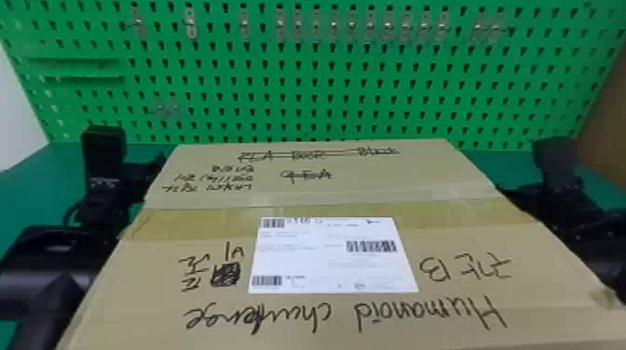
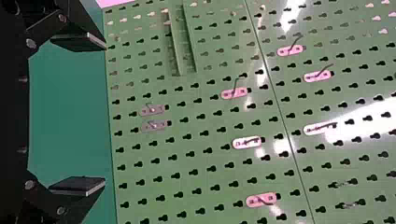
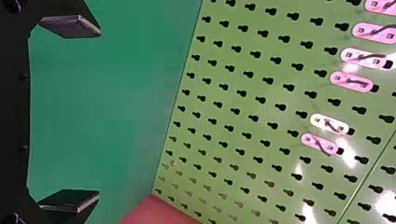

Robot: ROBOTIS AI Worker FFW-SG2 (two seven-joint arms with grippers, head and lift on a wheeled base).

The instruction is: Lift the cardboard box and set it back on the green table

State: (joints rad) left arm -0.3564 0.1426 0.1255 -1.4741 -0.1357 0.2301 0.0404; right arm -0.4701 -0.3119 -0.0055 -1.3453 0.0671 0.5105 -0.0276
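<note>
Head view: the box [image 1: 326, 191] is between the left arm [image 1: 102, 172] and right arm [image 1: 556, 186]. I can't tell if it's off the green bench [image 1: 32, 186]; setting it back seems left.

Left wrist view: left hand [image 2: 104, 114] wide open, empty.

Right wrist view: right hand [image 3: 99, 113] wide open, empty.

cardboard box [image 1: 372, 186] | tan, taped shut | white label, black handwriting facing up | green table [image 1: 28, 186] visible both sides

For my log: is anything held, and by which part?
Left end effector and right end effector are empty; whether arms clamp the cardboard box by its sides is unclear.
</note>
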